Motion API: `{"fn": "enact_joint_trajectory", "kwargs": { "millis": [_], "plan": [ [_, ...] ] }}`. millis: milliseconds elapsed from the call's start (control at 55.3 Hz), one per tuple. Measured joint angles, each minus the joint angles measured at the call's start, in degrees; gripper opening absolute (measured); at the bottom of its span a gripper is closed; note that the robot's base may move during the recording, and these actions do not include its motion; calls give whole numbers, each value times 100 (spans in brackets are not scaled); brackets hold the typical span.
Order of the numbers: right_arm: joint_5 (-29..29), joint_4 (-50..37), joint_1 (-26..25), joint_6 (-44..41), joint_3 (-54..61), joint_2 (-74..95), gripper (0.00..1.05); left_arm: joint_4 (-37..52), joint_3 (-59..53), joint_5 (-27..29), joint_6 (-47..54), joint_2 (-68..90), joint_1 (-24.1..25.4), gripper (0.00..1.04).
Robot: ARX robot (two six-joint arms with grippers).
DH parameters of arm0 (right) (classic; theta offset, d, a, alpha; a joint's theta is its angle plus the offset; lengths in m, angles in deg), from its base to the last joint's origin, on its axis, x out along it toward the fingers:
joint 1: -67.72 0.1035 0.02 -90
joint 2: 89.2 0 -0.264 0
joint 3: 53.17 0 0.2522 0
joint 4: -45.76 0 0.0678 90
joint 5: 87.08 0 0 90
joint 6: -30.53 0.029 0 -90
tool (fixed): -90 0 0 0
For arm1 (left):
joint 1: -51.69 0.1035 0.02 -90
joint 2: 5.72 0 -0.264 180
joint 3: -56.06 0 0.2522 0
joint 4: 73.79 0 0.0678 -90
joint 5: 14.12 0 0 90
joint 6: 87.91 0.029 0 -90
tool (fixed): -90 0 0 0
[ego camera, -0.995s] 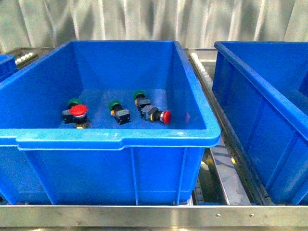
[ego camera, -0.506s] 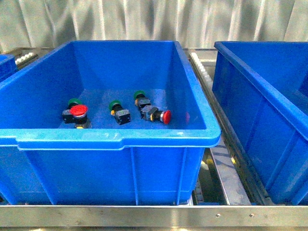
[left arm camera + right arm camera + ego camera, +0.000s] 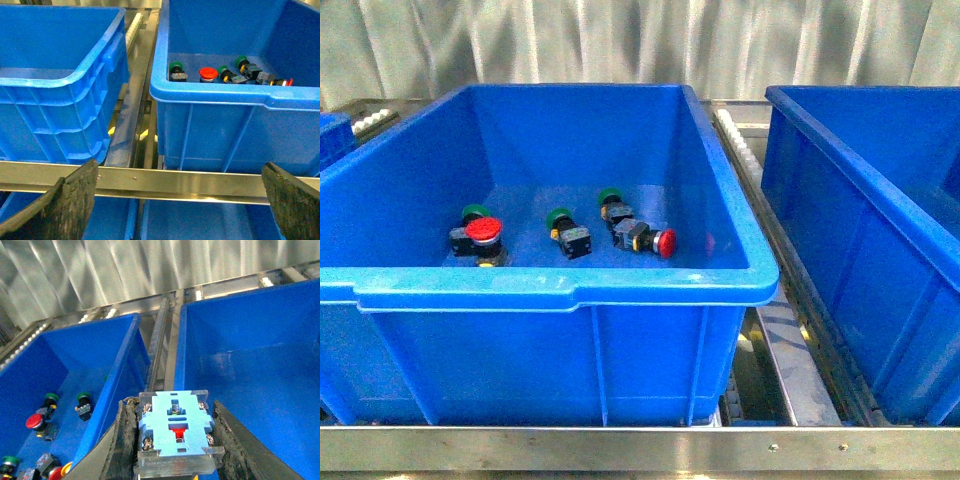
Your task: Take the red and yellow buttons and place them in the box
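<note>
My right gripper (image 3: 175,440) is shut on a yellow button (image 3: 174,429). I see the button's pale blue back block, with red in its slot. It hangs over the gap between two blue bins. The empty box (image 3: 260,370) lies on one side. The bin with loose buttons (image 3: 620,280) holds two red buttons (image 3: 483,231) (image 3: 664,242) among green-capped ones (image 3: 558,218). No yellow button shows in the front view. My left gripper (image 3: 180,200) is open and empty, low in front of the metal rail. Neither arm appears in the front view.
A steel rail (image 3: 640,447) runs along the front, and roller tracks (image 3: 740,150) lie between the bins. The box on the right (image 3: 860,200) has tall walls. Another blue bin (image 3: 60,85) stands left of the button bin. A grey curtain hangs behind.
</note>
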Motion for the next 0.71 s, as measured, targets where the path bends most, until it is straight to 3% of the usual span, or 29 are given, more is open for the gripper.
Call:
{"fn": "enact_joint_trajectory", "kwargs": {
  "millis": [705],
  "plan": [
    [295, 223, -754, 455, 90, -444, 34, 4, 0, 4, 2, -2, 0, 97]
  ]
}}
